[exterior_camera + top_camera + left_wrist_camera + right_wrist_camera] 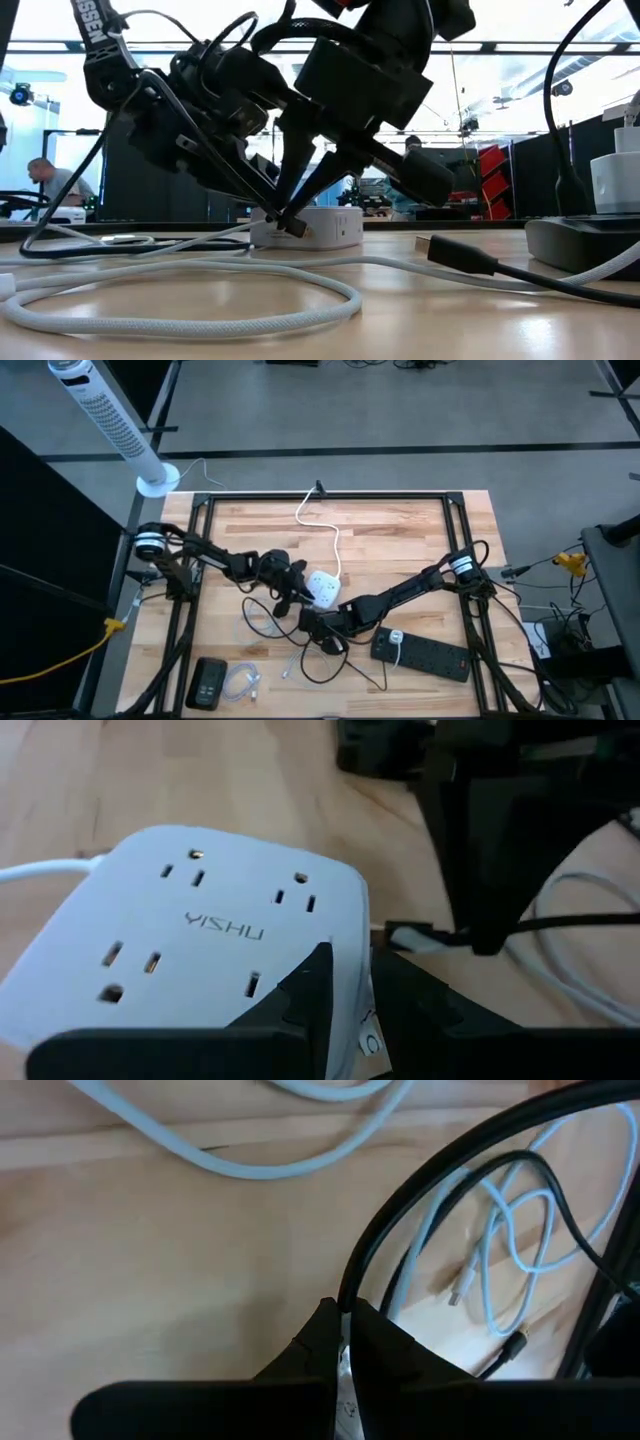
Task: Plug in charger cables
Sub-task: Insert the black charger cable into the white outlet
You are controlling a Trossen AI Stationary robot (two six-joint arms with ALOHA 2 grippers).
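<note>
The white socket cube point(322, 588) lies mid-table, its outlet face up point(200, 930). My right gripper point(310, 618) is just near of the cube, shut on a black charger cable point(400, 1210). That cable's plug point(405, 935) lies level, close to the cube's side. My left gripper point(291, 590) point(350, 970) slants down at the cube's corner, its fingers a little apart, with nothing seen between them. More charger cables show: a white coil point(500, 1240), a thin black one with a small plug point(515, 1342), and a black plug point(450, 252) lying on the table. My right gripper pinches the black cable a short way behind its plug point(450, 932) between its two fingers point(475, 870), which slant down from the table's right. The plug sticks out level toward the cube, and the rest of the cable point(450, 1160) runs off slack. My left gripper's fingers point(310, 990) stand over the cube's edge; whether they touch it I cannot tell.
The cube's thick white cord point(325, 525) runs to the far edge. A black power strip point(420, 653) with a white adapter point(395, 638) lies near right. A black device point(208, 682) and a white cable coil point(243, 682) lie near left. A white braided cable point(200, 300) loops in front.
</note>
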